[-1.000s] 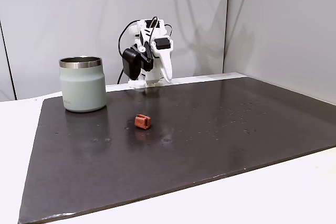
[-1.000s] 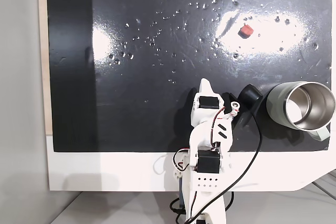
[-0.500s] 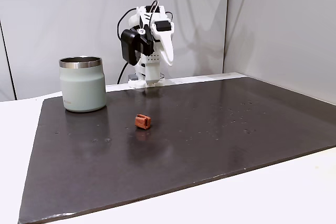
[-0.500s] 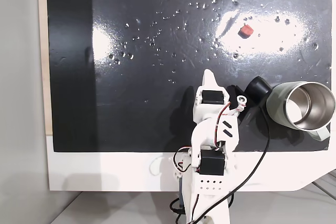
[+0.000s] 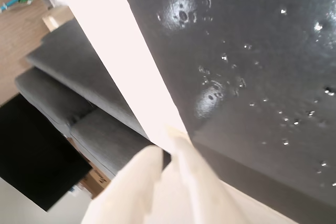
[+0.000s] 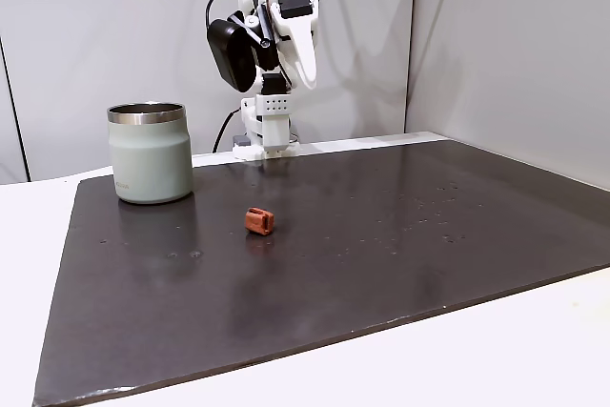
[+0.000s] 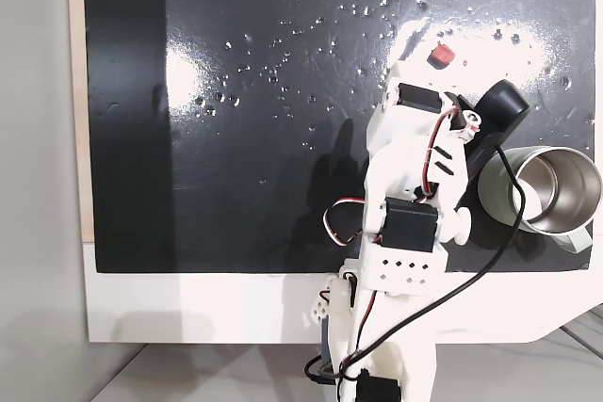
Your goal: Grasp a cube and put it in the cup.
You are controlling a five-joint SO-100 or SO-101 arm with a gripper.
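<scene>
No text, brand, number or sign is readable in these pictures. On the cup point(image 6: 150, 153), in a fixed view, there is a very small dark mark low on the left side of the wall, but it is too small to read.

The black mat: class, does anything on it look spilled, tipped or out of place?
Small droplets or specks are scattered over the black mat, glinting in both fixed views, like a light spill. Otherwise nothing: the cup stands upright and the cube lies apart from it.
</scene>
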